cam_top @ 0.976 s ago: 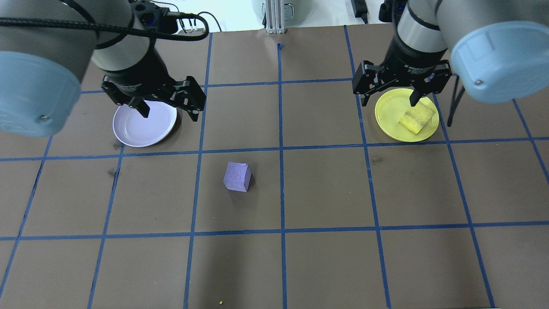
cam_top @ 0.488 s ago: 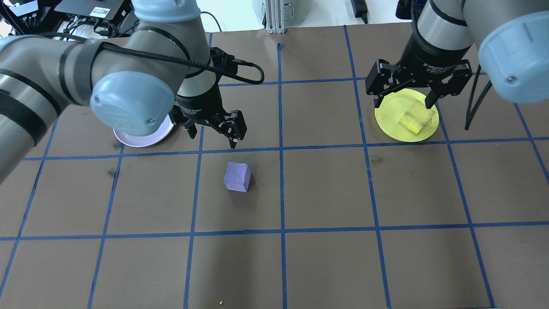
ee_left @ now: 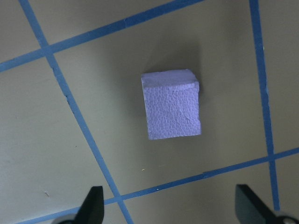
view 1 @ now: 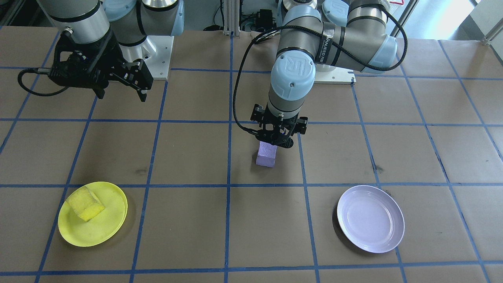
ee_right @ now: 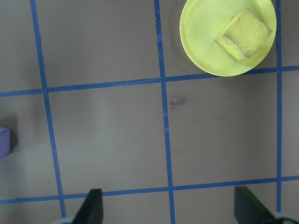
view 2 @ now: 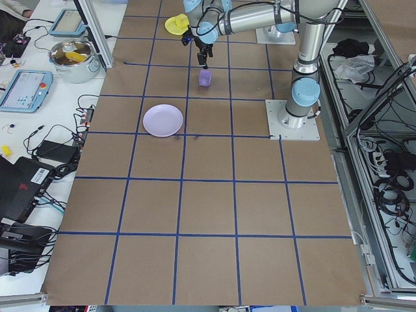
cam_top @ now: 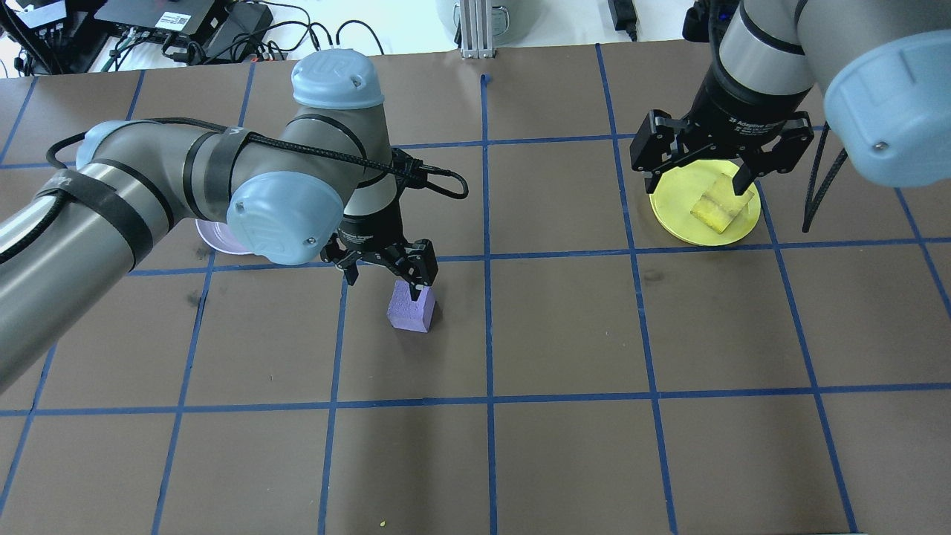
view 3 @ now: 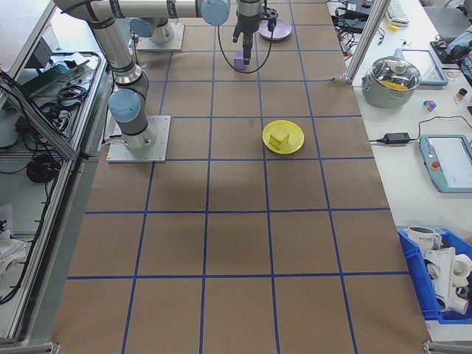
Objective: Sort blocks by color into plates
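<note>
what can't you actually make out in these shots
- Pale lavender round plastic plate: overhead view, mostly hidden by the left arm's elbow.
- Small lavender foam cube: right wrist view, cut off by the left edge.
- Left pincer: overhead view, how far above the cube it hangs is unclear.
- Small yellow foam cube on the bright yellow round plastic plate: right side view, too small for surface detail.

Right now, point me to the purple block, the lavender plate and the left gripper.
purple block [ee_left: 172,106]: left wrist view, top face.
lavender plate [view 1: 370,218]: front-facing view, bare centre.
left gripper [cam_top: 389,282]: overhead view, midway between its fingertips.
</note>
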Available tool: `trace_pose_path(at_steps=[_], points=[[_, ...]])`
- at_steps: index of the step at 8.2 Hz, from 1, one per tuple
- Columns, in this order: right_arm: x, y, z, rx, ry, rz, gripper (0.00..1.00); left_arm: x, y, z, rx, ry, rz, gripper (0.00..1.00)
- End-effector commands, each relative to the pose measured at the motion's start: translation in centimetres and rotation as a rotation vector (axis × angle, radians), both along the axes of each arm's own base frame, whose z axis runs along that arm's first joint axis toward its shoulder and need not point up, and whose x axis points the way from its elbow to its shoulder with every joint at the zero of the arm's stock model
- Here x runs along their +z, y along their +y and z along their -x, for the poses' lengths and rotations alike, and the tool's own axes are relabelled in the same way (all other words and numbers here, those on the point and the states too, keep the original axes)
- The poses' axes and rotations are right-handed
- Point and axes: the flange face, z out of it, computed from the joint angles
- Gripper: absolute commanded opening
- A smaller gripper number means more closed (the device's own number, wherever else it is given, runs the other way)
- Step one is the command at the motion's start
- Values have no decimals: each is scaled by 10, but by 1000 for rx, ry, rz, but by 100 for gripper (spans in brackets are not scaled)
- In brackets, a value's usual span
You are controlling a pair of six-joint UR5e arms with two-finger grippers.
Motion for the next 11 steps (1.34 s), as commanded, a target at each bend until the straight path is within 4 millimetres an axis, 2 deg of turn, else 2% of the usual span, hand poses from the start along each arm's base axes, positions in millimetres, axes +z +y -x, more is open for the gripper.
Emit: trace_pose_path(at_steps=[1,5,7,8,9,11], points=[[-1,2,0,1,8,-1,100,-34,-9,13,28,94,-45,100],[0,2,0,1,8,0,100,-84,-30,12,51,89,-66,100],[0,2,0,1,8,0,100,-89,-32,11,52,82,-69,100],[0,2,0,1,8,0,100,-90,-34,8,53,82,-70,100],[0,2,0,1,8,0,100,-90,-39,-4,64,85,-72,100],[0,2,0,1,6,0,100,-95,-41,-7,80,83,-80,100]])
